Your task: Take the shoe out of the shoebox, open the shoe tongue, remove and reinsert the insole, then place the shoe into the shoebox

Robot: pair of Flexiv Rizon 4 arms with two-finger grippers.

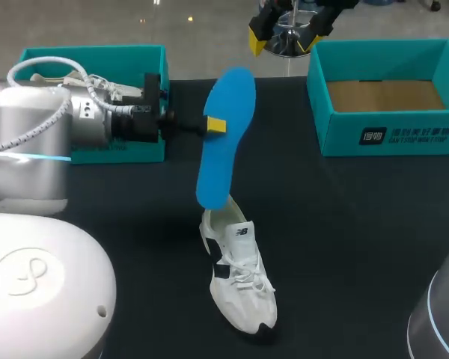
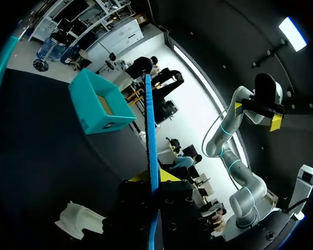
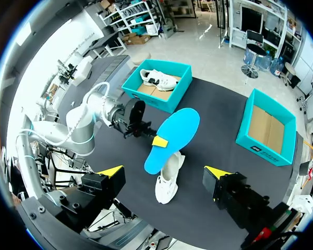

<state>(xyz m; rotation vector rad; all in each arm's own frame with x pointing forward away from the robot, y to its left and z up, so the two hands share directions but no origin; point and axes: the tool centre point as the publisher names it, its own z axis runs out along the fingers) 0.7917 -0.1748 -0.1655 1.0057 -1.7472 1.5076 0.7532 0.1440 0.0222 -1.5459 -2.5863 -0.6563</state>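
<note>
White shoe [image 1: 238,280] on black table [image 1: 344,224], blue insole [image 1: 226,134] over it clamped in left jaws; right jaws apart.

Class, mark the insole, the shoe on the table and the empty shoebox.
insole [image 1: 229,153]: head view, middle of its blue face.
shoe [image 1: 242,275]: head view, on the laces.
empty shoebox [image 1: 344,136]: head view, front wall.

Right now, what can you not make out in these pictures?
- Head view: whether the insole touches the shoe; its lower end overlaps it.
- Head view: the left box's inside, mostly behind the left arm.
- Left wrist view: the insole's flat sides; it shows edge-on.
- Head view: the right hand's top, cut by the edge.
</note>
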